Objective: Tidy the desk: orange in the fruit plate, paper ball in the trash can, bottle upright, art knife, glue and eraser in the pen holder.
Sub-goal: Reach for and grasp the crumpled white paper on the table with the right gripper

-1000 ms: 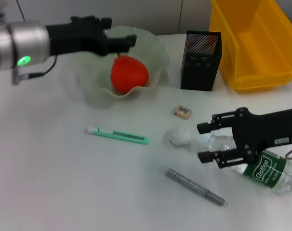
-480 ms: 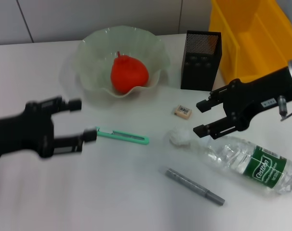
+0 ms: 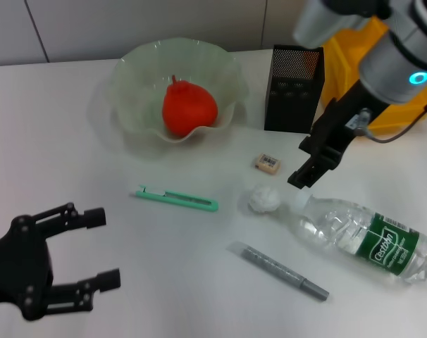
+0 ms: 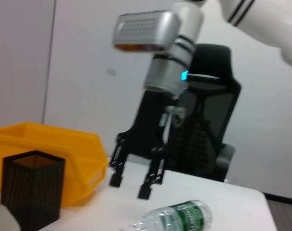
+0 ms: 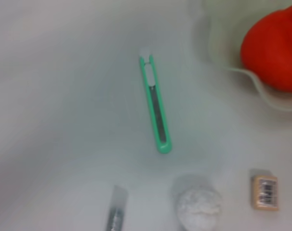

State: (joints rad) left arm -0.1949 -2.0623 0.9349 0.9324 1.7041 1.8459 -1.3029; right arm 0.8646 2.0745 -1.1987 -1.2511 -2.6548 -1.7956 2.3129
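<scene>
We are looking at an orange point(image 3: 189, 108), bright red-orange with a small stem, sitting inside the pale green wavy-rimmed fruit plate point(image 3: 129, 130) at the back of the white desk point(image 3: 164, 282). A crumpled white paper ball point(image 3: 264, 199) is lying just beside the neck of a clear plastic bottle point(image 3: 361, 236), which is resting on its side with a green label, its cap end pointing toward the ball. A green art knife point(image 3: 178, 199) is lying flat in front of the plate, and a grey glue stick point(image 3: 280, 271) is lying at a slant nearer to us. A small tan eraser point(image 3: 267, 163) with a barcode label is sitting between the paper ball and the black mesh pen holder point(image 3: 294, 88). A yellow bin point(image 3: 390, 84) is standing beside the holder.

Our right gripper point(image 3: 313, 160) is hanging above the desk, pointing downward over the spot between the eraser and the bottle neck, its two black fingers spread apart and holding nothing. Our left gripper point(image 3: 101, 250) is raised above the near left of the desk, well apart from every item, its jaws gaping wide and empty.
</scene>
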